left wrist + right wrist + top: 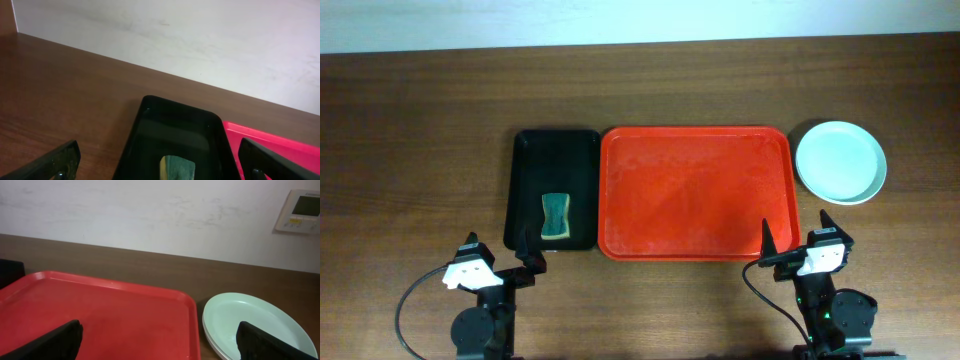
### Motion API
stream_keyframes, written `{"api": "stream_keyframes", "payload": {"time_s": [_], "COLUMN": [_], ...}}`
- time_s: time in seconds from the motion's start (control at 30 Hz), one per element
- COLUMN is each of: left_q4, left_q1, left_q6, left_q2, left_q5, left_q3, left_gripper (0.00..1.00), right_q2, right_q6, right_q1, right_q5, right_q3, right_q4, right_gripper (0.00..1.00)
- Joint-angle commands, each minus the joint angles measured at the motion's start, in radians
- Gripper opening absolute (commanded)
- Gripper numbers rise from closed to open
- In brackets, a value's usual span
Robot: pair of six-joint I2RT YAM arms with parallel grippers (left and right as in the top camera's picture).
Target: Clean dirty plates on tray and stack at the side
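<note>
Desk (420, 150) is being shown with tray (695, 192) bare, plates (841, 161) stacked just right of it. Left claw (500, 250) and right claw (795, 225) are being held spread, empty; the plates are best left undisturbed.

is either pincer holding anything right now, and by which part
Nothing is held: the left pincer and the right pincer are both open and empty.

Red rectangular tray (695, 192), rounded corners and raised rim, lying flat. Pale blue-green plates (841, 161), stacked, just beside the tray's far right corner, not touching.
</note>
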Motion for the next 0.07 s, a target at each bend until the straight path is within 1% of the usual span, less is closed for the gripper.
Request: {"api": "stream_keyframes", "payload": {"time_s": [0.0, 0.03], "left_q4": [-0.005, -0.005], "left_q1": [-0.006, -0.006], "left_q6": [0.019, 0.019], "left_q2": [-0.006, -0.006], "left_q5": [0.008, 0.008], "left_q3": [-0.002, -0.002], "left_gripper": [0.99, 0.99], "right_q2": [-0.006, -0.006], "right_q6": [-0.007, -0.007], "right_q1": [-0.006, -0.006], "right_q5": [-0.016, -0.016], "right_q3": [-0.005, -0.005], "right_q4": [-0.005, -0.005], "right_gripper": [0.98, 0.98]}}
